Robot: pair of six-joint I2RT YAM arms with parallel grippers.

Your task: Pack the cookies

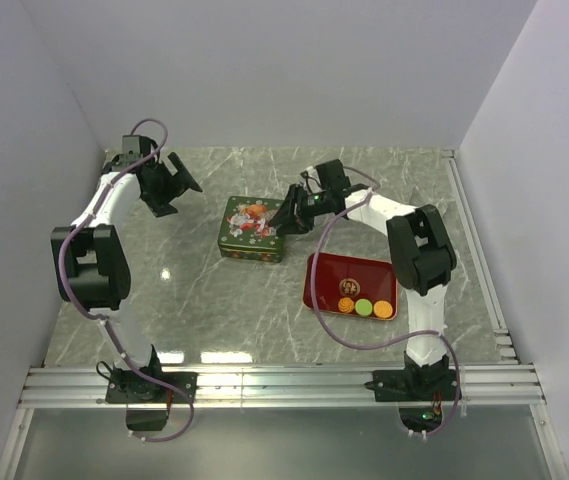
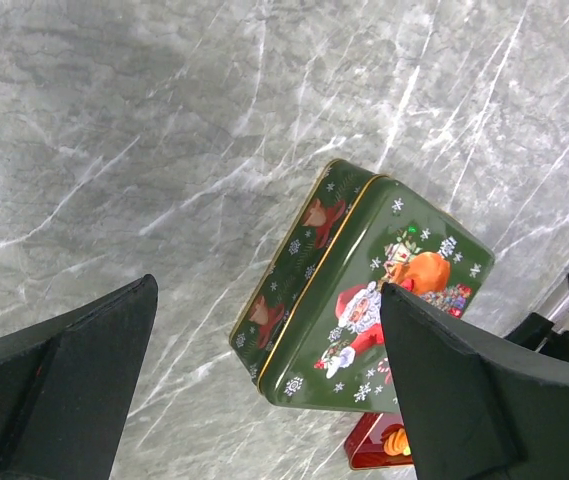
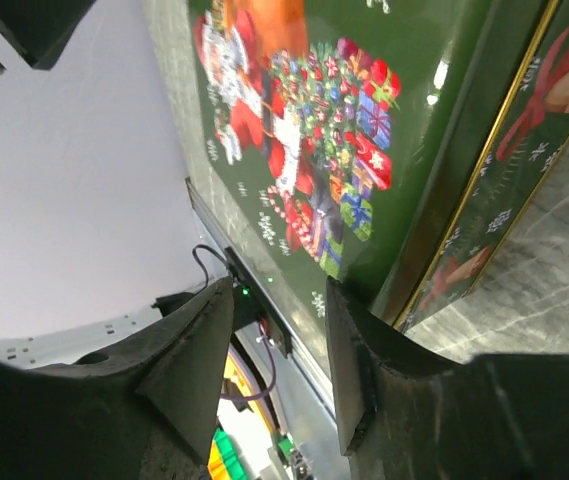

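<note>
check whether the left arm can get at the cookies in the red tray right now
Probably not easily: the left pincer is far back left, with the green tin and right arm between it and the cookies.

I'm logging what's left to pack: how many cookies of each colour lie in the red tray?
Orange cookies: 2
Green cookie: 1
Brownish round spot: 1, cookie or tray print, cannot tell
Total: 3 for certain, 4 if the spot is a cookie, all in the red tray.
</note>
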